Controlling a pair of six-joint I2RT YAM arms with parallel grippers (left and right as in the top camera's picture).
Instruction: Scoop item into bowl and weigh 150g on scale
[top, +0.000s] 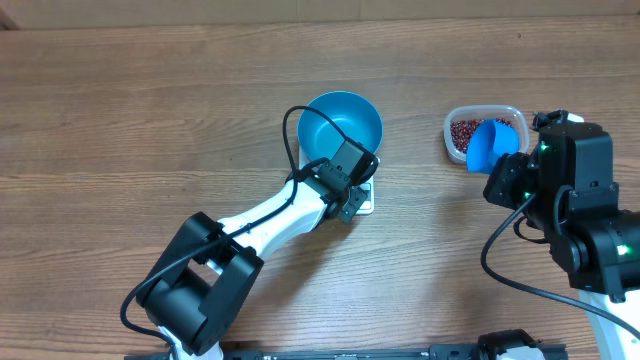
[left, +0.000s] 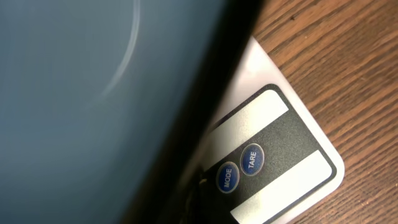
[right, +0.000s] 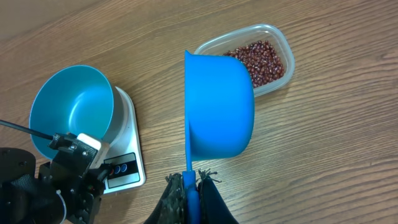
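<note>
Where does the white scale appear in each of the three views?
Overhead: scale at centre, mostly hidden under the bowl.
Left wrist: scale lower right, buttons visible.
Right wrist: scale lower left.
Shared landmark: the blue bowl on it.

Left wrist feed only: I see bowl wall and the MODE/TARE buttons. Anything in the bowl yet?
Observer: No. The bowl is empty and sits on the scale.
Operator: Where's the scoop?
Observer: The right gripper holds the scoop by its handle, close by the tub.
Operator: Beans in it?
Observer: The tub, yes: beans cover its floor where visible. The scoop's inside can't be made out, so I can't tell.
</note>
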